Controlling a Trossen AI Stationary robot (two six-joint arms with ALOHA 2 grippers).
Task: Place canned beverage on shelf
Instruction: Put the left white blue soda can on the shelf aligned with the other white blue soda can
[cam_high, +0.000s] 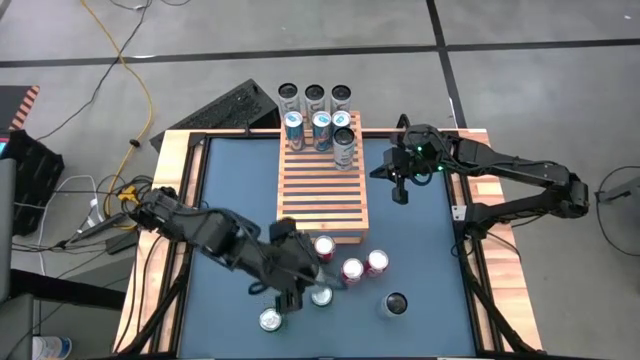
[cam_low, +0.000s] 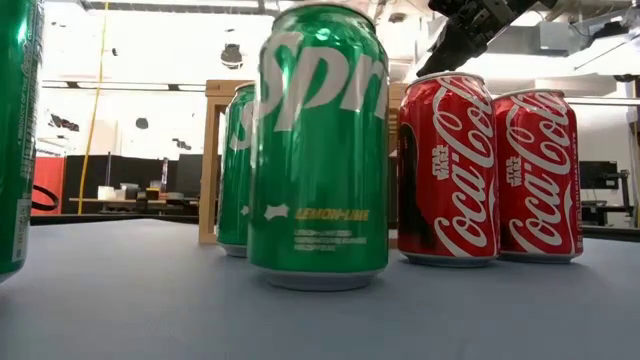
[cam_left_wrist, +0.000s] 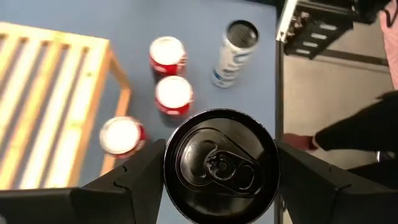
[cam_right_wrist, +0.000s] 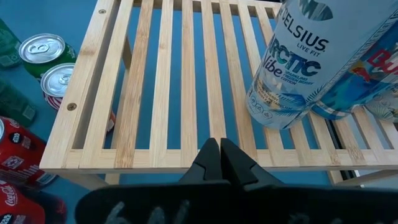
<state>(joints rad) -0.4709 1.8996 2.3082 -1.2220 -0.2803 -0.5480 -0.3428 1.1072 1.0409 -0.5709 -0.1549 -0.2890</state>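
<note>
High view. Shelf (cam_high: 322, 180), slatted, at table centre; seven cans stand at its far end. Left gripper (cam_high: 292, 290) at the near side, among loose cans just off the shelf's near edge. Right gripper (cam_high: 400, 183) hangs beside the shelf's right edge, clear of the stock (seemingly waiting).

Low view. Green can (cam_low: 318, 150) foremost, a second green behind it, two red cans (cam_low: 490, 170) to the right, all upright on the blue table top. Only an arm's underside shows above.

Left wrist view. Fingers (cam_left_wrist: 134, 180) stand on either side of a dark-topped can (cam_left_wrist: 221, 165), top up, jaws gripping it by the sides so it stays upright for setting down. Three red cans and a pale slim can beyond, with the shelf's corner.

Right wrist view. Fingertips pressed together, holding nothing, over the shelf's edge near a Celsius can (cam_right_wrist: 298, 62). Open slats remain for the held can.
</note>
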